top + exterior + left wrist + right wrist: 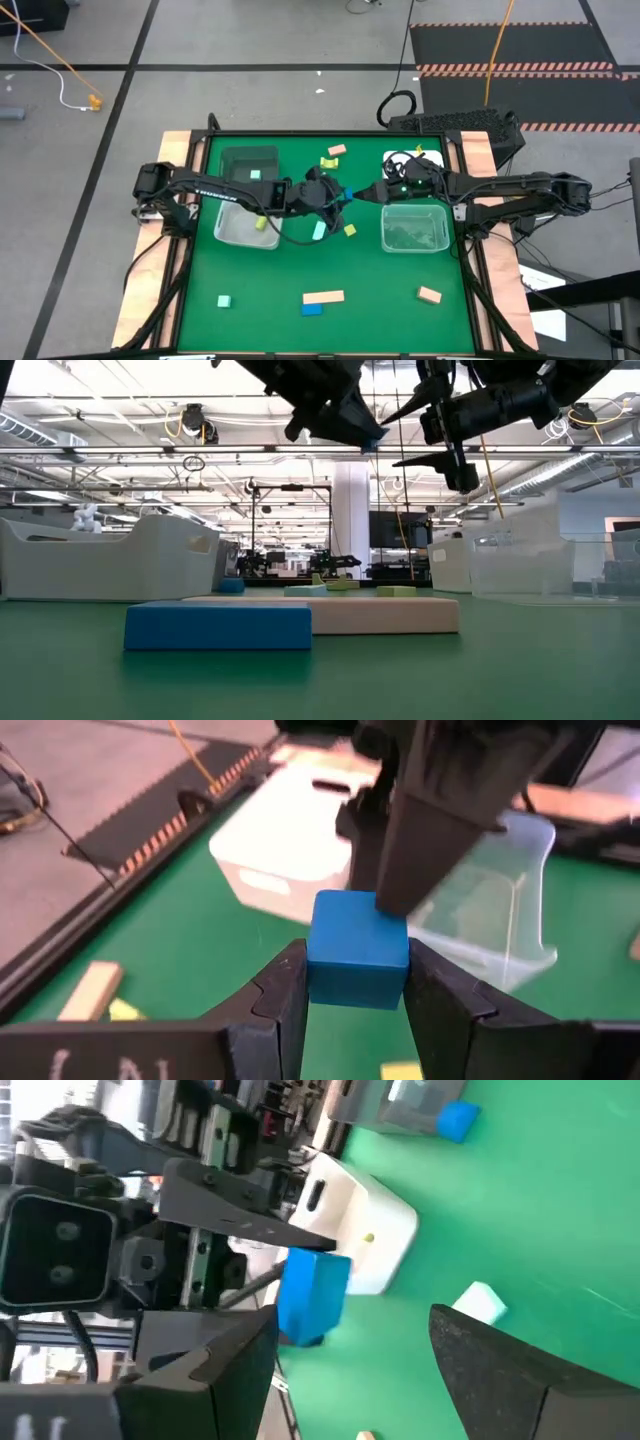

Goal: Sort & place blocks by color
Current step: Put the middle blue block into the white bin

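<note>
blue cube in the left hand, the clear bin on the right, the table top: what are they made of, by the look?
Small blue cube, clamped in the left hand: probably painted wood or hard plastic; matte, crisp edges, no grain visible.
Clear rectangular bin: thin glossy plastic, see-through walls with a rolled rim.
Green table top: looks like felt or a matte mat; flat colour, only faint, blurred reflections. Can't settle which.

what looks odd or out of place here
Nothing is spilled or broken. The one unusual thing: the left gripper holds a blue cube in mid-air, and the open right gripper is closing in beside it.

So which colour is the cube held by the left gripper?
Blue cube, left gripper shut on it; clearest in left wrist view.
</note>
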Controlling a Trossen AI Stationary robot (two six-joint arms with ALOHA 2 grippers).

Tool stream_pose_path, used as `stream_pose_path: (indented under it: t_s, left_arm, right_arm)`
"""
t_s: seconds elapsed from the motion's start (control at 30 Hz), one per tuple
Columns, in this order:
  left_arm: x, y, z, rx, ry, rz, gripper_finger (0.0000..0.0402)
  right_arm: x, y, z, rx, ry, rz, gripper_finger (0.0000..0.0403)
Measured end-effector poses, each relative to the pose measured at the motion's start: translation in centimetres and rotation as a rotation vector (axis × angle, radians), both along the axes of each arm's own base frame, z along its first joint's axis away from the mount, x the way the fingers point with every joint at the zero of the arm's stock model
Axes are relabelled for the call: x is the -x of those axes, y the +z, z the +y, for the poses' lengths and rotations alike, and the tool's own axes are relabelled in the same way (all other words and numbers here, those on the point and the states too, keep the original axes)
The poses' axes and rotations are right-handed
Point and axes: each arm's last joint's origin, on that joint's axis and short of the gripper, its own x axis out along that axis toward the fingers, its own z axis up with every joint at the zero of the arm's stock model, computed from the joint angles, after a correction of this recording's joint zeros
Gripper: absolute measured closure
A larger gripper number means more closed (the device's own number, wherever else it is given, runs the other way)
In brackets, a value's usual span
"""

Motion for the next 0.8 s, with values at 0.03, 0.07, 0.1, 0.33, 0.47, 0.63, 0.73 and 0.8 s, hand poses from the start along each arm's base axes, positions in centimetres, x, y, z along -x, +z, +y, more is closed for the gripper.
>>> stream_pose_path:
  t_s: [0.03, 0.07, 0.1, 0.33, 0.47, 0.63, 0.73, 0.8]
  left_arm:
    - [0.0, 0.1, 0.1, -0.008, 0.000, -0.006, 0.0272]
    - [-0.1, 0.1, 0.3, -0.016, -0.001, -0.011, 0.0272]
    - [-0.1, 0.2, 0.4, -0.024, -0.002, -0.020, 0.0272]
    - [-0.2, 0.4, 0.8, -0.044, 0.008, -0.032, 0.0272]
    - [-0.2, 0.5, 0.8, -0.075, -0.006, -0.029, 0.0272]
    - [-0.2, 0.4, 0.9, -0.079, -0.002, -0.018, 0.0272]
    - [-0.1, 0.3, 0.9, -0.086, 0.000, -0.005, 0.0271]
    - [-0.1, 0.3, 0.9, -0.089, -0.003, 0.001, 0.0265]
  right_arm:
    - [-0.2, 0.1, 0.0, 0.004, 0.000, -0.019, 0.0151]
    - [-0.4, 0.1, -0.1, 0.008, 0.000, -0.037, 0.0151]
    - [-0.6, 0.2, -0.1, 0.012, 0.000, -0.057, 0.0151]
    - [-1.8, 0.1, -0.4, 0.032, -0.003, -0.144, 0.0151]
    - [-2.4, -0.5, -0.5, 0.018, -0.006, -0.142, 0.0154]
    - [-3.0, -0.9, -0.7, 0.013, -0.009, -0.154, 0.0190]
    - [-3.1, -1.1, -0.7, 0.009, -0.010, -0.157, 0.0231]
    - [-3.1, -1.2, -0.7, -0.011, -0.015, -0.150, 0.0263]
